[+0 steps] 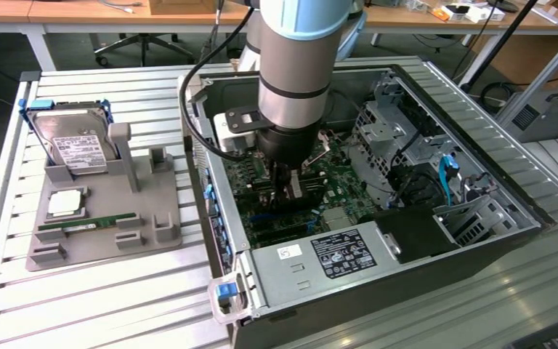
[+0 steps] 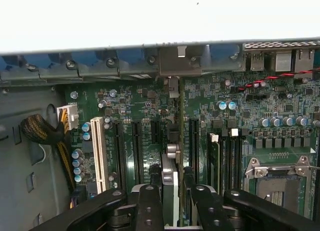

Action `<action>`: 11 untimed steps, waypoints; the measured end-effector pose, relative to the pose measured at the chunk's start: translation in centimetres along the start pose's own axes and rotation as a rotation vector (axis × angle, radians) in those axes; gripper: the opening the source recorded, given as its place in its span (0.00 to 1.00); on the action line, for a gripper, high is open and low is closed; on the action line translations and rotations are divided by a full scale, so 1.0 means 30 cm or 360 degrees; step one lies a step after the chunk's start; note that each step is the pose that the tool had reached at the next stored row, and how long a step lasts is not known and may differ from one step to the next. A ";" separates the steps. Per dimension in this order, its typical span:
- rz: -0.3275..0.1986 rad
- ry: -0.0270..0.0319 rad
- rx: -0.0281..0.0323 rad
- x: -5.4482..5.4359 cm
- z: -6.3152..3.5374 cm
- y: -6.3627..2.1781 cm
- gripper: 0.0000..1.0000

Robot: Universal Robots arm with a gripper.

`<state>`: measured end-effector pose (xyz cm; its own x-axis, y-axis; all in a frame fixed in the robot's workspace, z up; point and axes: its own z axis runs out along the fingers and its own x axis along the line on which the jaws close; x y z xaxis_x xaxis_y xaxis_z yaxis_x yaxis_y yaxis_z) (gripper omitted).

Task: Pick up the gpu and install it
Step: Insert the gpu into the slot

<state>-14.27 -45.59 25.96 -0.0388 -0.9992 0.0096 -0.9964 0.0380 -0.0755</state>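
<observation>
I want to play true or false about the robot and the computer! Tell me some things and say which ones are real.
1. The gripper is down inside the open computer case. True.
2. The gpu lies on the gray stand. False: it stands on edge between the gripper's fingers, just over the motherboard.
3. A hard drive sits in the gray stand beside the case. True.
4. The green RAM stick is plugged into the motherboard. False: it lies on the gray stand.
5. The case's side cover is closed. False: the case is open, with the motherboard showing.
</observation>
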 end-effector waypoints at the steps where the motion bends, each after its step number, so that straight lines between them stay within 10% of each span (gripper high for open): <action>1: 0.0000 -0.00004 0.00002 -0.001 0.000 0.000 0.27; 11: 0.0000 -0.00003 0.00002 -0.003 -0.006 0.000 0.27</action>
<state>-14.26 -45.51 26.13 -0.0389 -0.9992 0.0095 -0.9964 0.0380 -0.0756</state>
